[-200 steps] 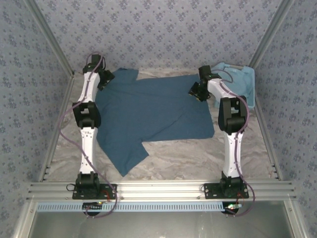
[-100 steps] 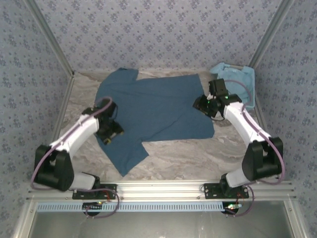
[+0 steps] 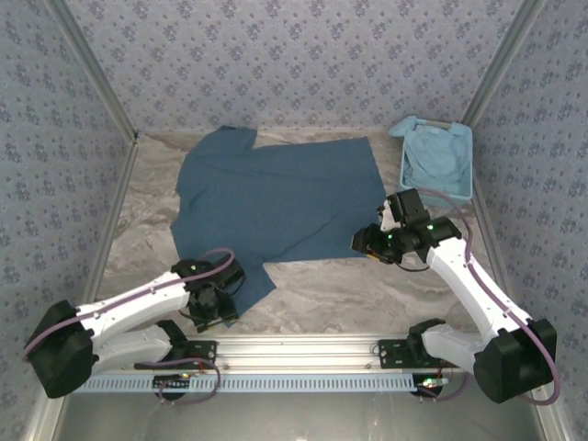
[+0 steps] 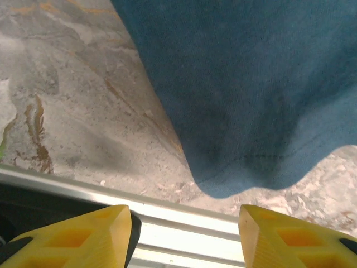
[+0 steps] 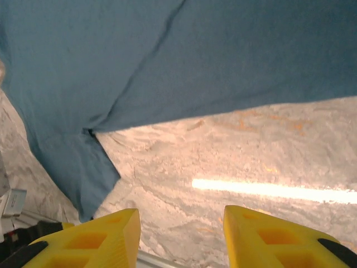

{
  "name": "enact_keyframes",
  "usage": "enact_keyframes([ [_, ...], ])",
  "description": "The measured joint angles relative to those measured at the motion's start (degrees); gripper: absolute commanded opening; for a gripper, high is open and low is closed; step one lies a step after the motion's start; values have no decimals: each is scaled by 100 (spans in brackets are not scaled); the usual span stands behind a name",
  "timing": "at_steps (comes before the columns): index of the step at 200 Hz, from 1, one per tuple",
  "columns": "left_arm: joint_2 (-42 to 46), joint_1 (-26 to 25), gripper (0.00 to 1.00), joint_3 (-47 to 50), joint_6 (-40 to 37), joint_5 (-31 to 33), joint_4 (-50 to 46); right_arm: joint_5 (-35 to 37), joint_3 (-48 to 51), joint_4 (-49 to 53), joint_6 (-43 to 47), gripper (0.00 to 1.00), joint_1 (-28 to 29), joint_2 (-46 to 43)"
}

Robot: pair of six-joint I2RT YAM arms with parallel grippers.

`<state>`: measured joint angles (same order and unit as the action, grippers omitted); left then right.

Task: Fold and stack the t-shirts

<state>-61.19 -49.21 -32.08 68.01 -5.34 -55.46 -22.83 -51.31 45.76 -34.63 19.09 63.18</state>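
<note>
Both arms are drawing back toward their bases: 1 second ago they were reaching to the far end of the cloth, and now the left one is bending low over its near edge and the right one is hanging higher above it, while the cloth itself is lying much as it was.

2 t-shirts are showing. 1, the dark teal-blue t-shirt (image 3: 276,197), is lying spread flat across the middle of the marbled table (image 3: 322,285), with 1 flap pointing to the far left and another trailing toward the near left. The other, the sky-blue t-shirt (image 3: 439,158), is sitting bunched inside the 1 pale-blue basket (image 3: 469,165) at the far right corner, well apart from both grippers.

2 grippers are working, 1 per arm. The left gripper (image 3: 209,308) is hanging over the tip of the near-left flap, just beside the aluminium rail (image 3: 303,347) at the table's front. From the left wrist camera, its yellow fingers (image 4: 83,234) are standing wide apart with nothing between them; the rounded, stitched end of the dark shirt (image 4: 251,84) is lying just ahead of them, and they are gripping none of it.

The right gripper (image 3: 367,243) is hovering at the near-right corner of the same shirt. From the right wrist camera, its fingers (image 5: 262,234) are also standing apart, somewhat narrower, over bare table, with the shirt's near edge (image 5: 167,56) running just beyond them. Nothing is sitting between them. Whether the left pair is brushing the table, I cannot tell.
</note>
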Motion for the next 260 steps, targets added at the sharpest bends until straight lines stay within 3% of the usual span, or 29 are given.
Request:
enact_keyframes([
  [28,-201,-4,53,42,-4,68,479,-2,11,7,0,46,138,4],
  [55,-479,-4,43,76,-52,81,944,4,11,44,24,45,157,9],
  [89,-918,-9,13,9,-120,61,1217,262,11,332,68,45,109,7],
  [109,-894,-9,0,-4,-107,70,1235,560,11,494,63,46,-133,-4],
  [147,-382,-9,0,39,-37,352,772,1217,157,682,-2,46,-1043,-17],
  [173,48,-9,0,37,-35,413,417,1543,214,691,-149,46,-1368,81],
  [260,280,-9,0,4,4,518,-131,1386,577,-317,-511,36,-2164,1390],
])
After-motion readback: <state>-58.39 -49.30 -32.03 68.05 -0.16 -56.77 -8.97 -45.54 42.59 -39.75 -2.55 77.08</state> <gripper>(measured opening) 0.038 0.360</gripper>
